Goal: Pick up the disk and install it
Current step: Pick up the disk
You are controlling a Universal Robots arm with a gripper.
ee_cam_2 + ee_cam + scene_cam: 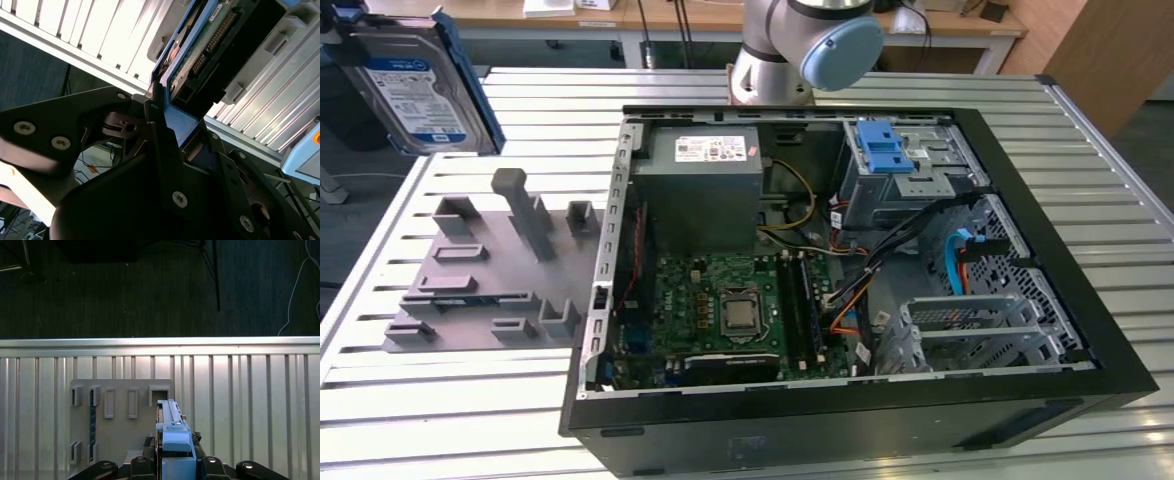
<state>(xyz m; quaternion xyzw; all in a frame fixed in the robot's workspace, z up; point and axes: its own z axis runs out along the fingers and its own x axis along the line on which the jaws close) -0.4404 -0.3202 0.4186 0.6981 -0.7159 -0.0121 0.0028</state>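
Tool (pixel 175 462) clamped on disk (pixel 407 85) | flat silver slab, blue plastic frame | clear of ribbed metal table (pixel 454 410)

The disk (pixel 411 85), silver-grey with a white-and-blue label and a bright blue plastic frame, is held on edge. It is clamped at one framed end between the fingers of the gripper (pixel 174 114) and projects beyond them.
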